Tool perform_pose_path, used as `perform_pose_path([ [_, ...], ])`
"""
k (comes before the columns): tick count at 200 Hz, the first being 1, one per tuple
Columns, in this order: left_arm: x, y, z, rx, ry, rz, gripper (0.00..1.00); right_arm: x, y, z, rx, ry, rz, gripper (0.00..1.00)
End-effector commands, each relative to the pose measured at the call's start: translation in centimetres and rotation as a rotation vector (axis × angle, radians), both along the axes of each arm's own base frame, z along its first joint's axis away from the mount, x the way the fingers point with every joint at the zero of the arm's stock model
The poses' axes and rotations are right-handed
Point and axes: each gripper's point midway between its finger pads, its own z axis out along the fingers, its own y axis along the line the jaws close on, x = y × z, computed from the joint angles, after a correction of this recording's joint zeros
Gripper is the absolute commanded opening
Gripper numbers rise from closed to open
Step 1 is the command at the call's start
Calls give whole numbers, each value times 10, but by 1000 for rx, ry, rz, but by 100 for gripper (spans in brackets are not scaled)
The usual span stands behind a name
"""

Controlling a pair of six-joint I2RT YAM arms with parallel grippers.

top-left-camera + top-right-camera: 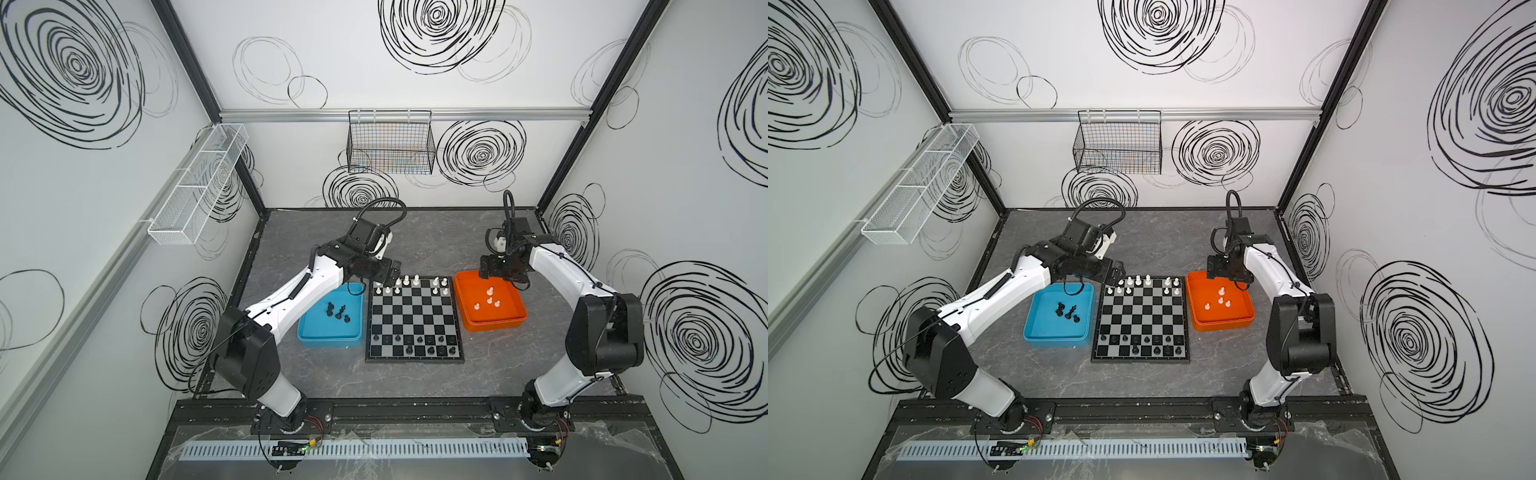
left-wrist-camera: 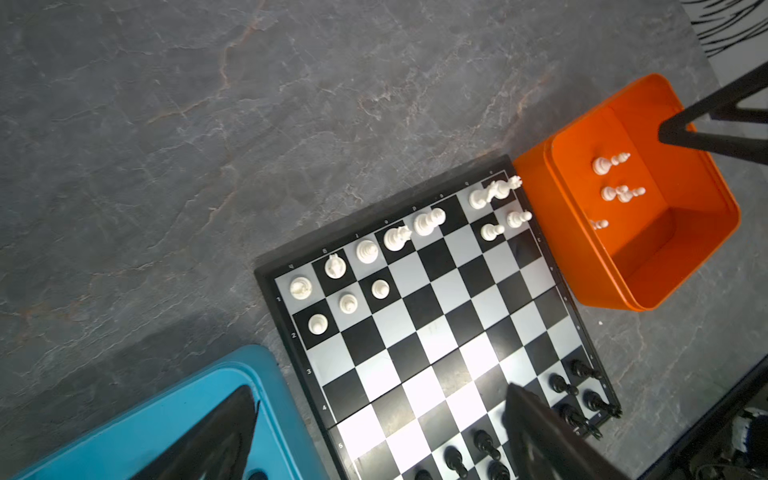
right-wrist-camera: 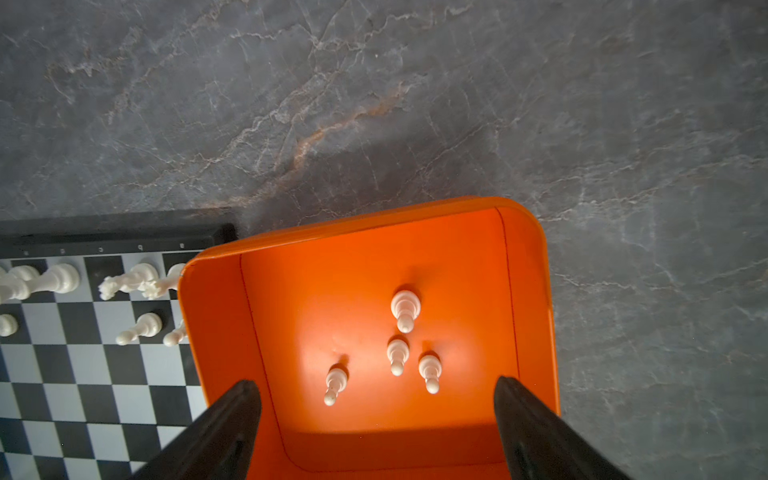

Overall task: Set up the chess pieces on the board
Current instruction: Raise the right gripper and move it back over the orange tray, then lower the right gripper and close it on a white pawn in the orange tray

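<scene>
Grey marbled worktop (image 1: 415, 386) carries the whole job. At its centre lies the board (image 1: 413, 318). White chess pieces (image 1: 405, 281) stand along its two far rows and black chess pieces (image 1: 415, 347) along its two near rows. Both sides show empty squares.

Just right of the board sits the orange tray (image 3: 216, 332). It holds four loose white pieces (image 3: 397, 355), all upright: one taller, three pawn-sized, two of these close together. Just left of the board, the blue tray (image 1: 328, 340) holds four loose black pieces (image 1: 337, 312).

The right tool (image 3: 378, 428) hangs above the orange tray, fingers spread wide with nothing between them. The left tool (image 2: 374, 440) hangs at the board's far left corner, equally spread and empty.

Assessment: the step in hand is fetching a white piece from the orange tray. Set-up appears well advanced, with eight pieces outstanding.

The next move calls for a straight descent over one piece and a close on its body. The isolated piece is the safer choice, since the paired ones risk being knocked. It then goes to a vacant far-row square.
</scene>
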Motion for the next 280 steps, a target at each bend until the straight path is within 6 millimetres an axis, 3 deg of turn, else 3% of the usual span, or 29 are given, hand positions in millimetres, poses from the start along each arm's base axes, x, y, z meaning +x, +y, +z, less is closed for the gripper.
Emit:
perform_pose_path([
  [1,6,-15,9,-21,-35,-31,96,3,-3,-4,-1,-21,-15,89],
  [125,2,-15,1,6,-19,-35,96,3,-11,-57,-2,65,-44,55],
  [191,2,-13,2,10,-23,-26,96,8,-9,-66,14,79,-46,44],
  [280,1,-12,4,6,-24,-23,96,3,-10,-73,7,103,-54,36],
])
